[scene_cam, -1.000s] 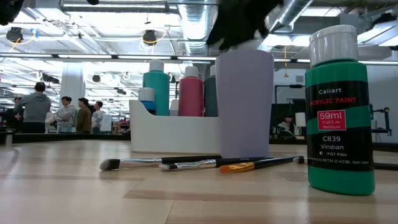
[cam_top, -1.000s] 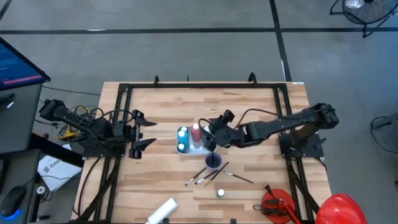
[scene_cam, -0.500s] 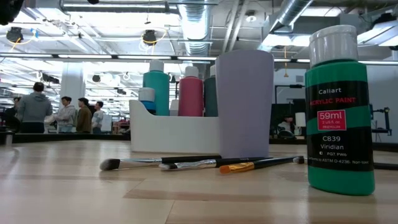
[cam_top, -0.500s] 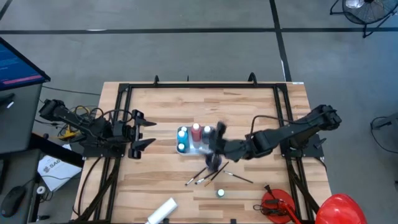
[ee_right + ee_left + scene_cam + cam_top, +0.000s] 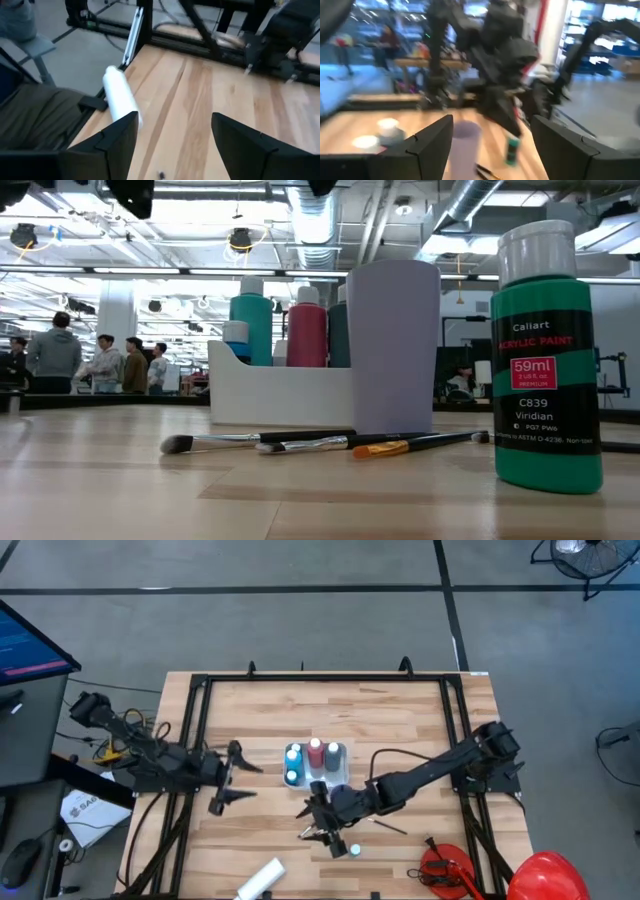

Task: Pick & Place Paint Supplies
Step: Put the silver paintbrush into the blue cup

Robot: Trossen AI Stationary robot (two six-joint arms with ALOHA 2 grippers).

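Note:
Several thin dark-handled brushes lie flat on the wooden table in front of a lilac cup. A green paint bottle stands upright near them. A white caddy holds teal and pink bottles. A white tube lies near the front left. My right gripper hangs open above the brushes, touching nothing. My left gripper is open at the table's left, pointing level toward the cup.
A red tool with a black handle and a red dome sit at the front right corner. A black frame rims the table. People stand in the room behind. Bare wood lies along the far half.
My right gripper has swung from above the caddy and cup toward the table's near edge and left, turning and tipping, and now hangs over the brushes. My left gripper has shifted slightly toward the near edge and turned toward the centre. Nothing on the table has moved.

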